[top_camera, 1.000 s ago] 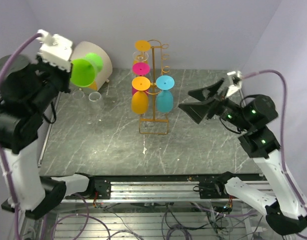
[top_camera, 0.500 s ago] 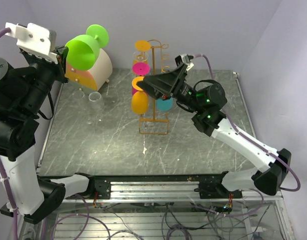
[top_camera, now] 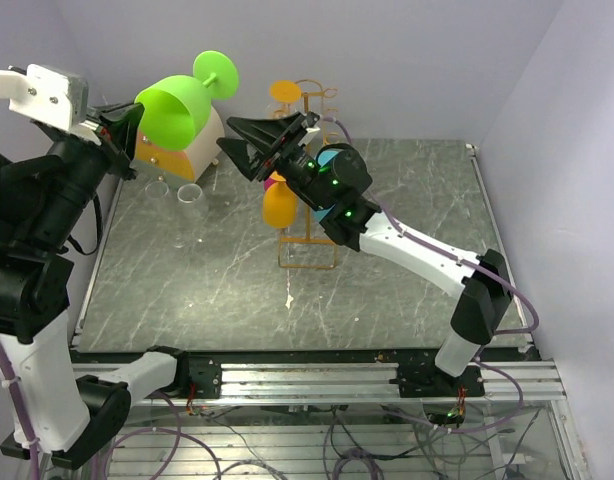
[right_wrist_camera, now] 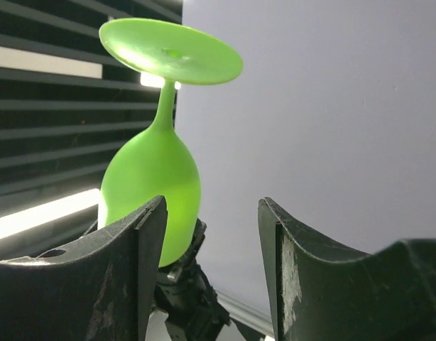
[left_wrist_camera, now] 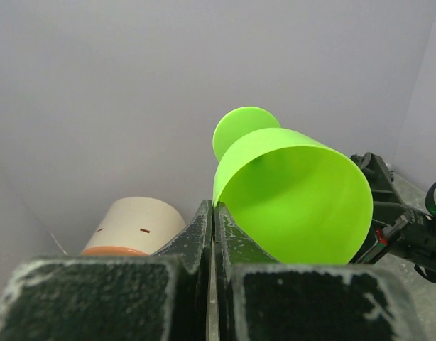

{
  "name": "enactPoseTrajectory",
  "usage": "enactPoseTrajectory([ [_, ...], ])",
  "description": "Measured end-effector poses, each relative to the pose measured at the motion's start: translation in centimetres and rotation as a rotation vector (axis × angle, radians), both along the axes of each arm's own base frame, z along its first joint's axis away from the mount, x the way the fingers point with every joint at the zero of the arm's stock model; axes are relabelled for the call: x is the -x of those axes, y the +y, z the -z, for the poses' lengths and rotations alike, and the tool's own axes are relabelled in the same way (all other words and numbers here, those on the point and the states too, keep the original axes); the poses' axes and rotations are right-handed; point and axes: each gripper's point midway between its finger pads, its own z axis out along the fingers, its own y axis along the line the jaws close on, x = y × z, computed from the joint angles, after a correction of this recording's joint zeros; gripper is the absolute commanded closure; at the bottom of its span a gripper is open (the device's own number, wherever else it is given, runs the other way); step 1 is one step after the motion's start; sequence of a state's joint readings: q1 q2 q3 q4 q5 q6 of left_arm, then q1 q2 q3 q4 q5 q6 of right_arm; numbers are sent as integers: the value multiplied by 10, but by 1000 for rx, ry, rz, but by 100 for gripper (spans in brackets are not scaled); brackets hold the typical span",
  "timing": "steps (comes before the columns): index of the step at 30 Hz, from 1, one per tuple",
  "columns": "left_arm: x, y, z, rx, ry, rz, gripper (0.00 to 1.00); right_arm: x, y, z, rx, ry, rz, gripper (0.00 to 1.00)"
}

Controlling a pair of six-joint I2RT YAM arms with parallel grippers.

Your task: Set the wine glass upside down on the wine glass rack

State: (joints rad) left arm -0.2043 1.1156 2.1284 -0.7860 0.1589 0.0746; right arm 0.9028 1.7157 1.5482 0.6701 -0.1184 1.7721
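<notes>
One green wine glass point(top_camera: 172, 108) is up in the air at far left, well above the table point(top_camera: 187, 290) and apart from the rack point(top_camera: 307, 240). It's tilted: foot up toward the back wall, mouth toward the left arm. Bowl is empty, per left wrist view. The left gripper point(top_camera: 124, 122) is clamped on its rim, fingers pinched tight w/ the bowl's wall between them. The right gripper point(top_camera: 227, 132) is raised near the glass on the rack side, fingers apart, nothing between them, not touching the glass. The right wrist view shows the bowl just beyond one finger.

The rack stands upright at mid-back of the table. On it: 1 orange glass point(top_camera: 279, 205) hanging bowl down, 1 blue glass point(top_camera: 332, 158) mostly hidden behind the right arm, and 1 orange foot point(top_camera: 285, 90) near the top. Can't tell the full count, as the arm covers the middle.

2 small clear cups point(top_camera: 190, 193) sit on the table at back left; both look empty. 1 cream box point(top_camera: 202, 135) is behind them, w/ an orange front.
</notes>
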Motion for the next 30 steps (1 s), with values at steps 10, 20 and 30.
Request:
enactPoseTrajectory([
  [10,-3,-13,3,20,15,73,93,-8,-15,-41,-96,23,76,46],
  [20,-8,-16,11,24,42,87,93,-19,-5,-35,-105,48,77,49],
  [30,-9,-18,12,19,44,100,93,-29,4,-43,-127,53,79,60],
])
